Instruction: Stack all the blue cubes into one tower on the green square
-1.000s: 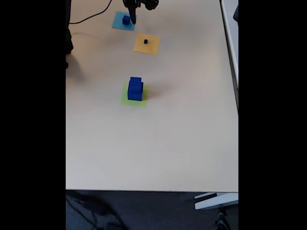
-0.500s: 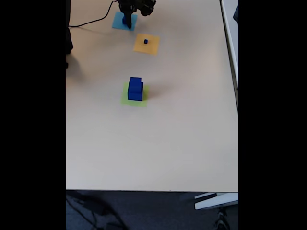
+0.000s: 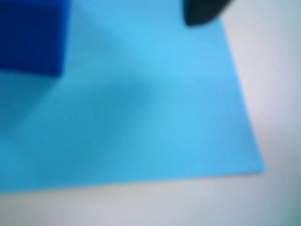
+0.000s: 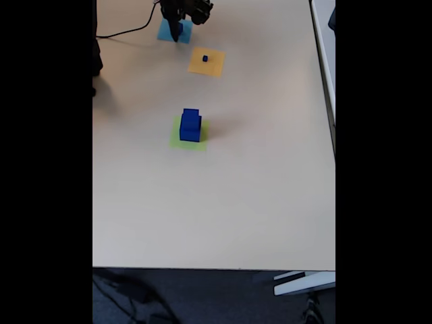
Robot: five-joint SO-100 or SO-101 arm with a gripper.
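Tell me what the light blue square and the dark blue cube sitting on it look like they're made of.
The light blue square looks like thin matte paper or card: it lies flat with a crisp edge and no glare. The dark blue cube looks solid and matte, perhaps painted wood, plastic or foam; the wrist view is too blurred to say which.

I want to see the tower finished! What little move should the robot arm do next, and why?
Probably close the gripper on the blue cube sitting on the light-blue square. The gripper is already down at that square, and in the wrist view the cube lies close beside a dark fingertip. The tower on the green square has two cubes, so this one seems next.
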